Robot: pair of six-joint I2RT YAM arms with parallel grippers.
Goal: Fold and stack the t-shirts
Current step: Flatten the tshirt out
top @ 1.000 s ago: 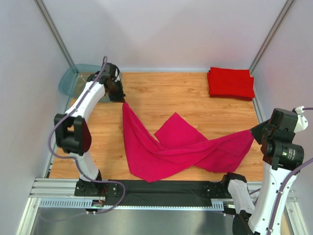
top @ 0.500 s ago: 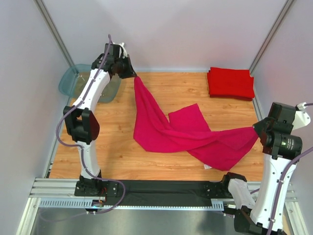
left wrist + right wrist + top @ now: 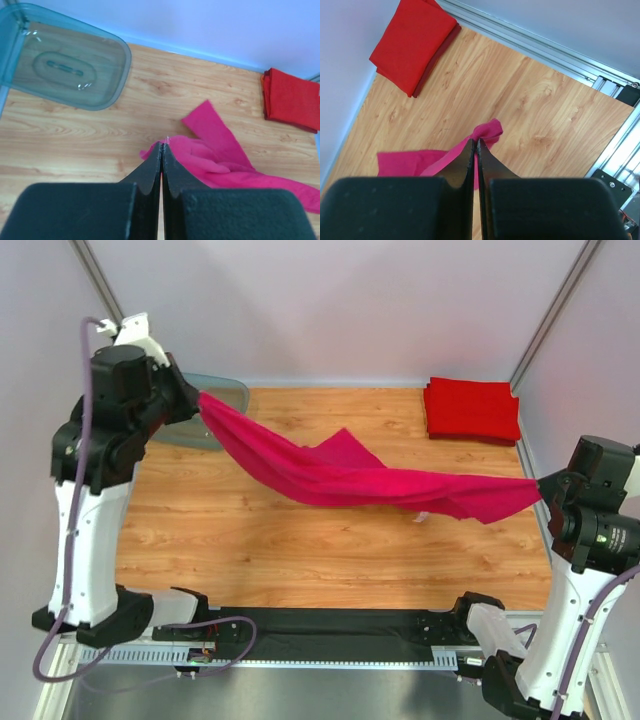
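A magenta-pink t-shirt hangs stretched in the air above the wooden table, held at both ends. My left gripper is raised at the far left and shut on one end of it; the wrist view shows the cloth pinched at the fingertips. My right gripper is lifted at the right edge and shut on the other end, with a bunch of cloth poking past the fingertips. Folded red t-shirts lie stacked in the far right corner.
A translucent blue-grey plastic tub rests on the table at the far left, just behind the left gripper, and shows in the left wrist view. White walls enclose the table on three sides. A metal rail runs along the near edge.
Both arms have lifted. The left gripper has swung up and to the left, the right has risen slightly, and the pink shirt has come off the table and been pulled out into a long band.
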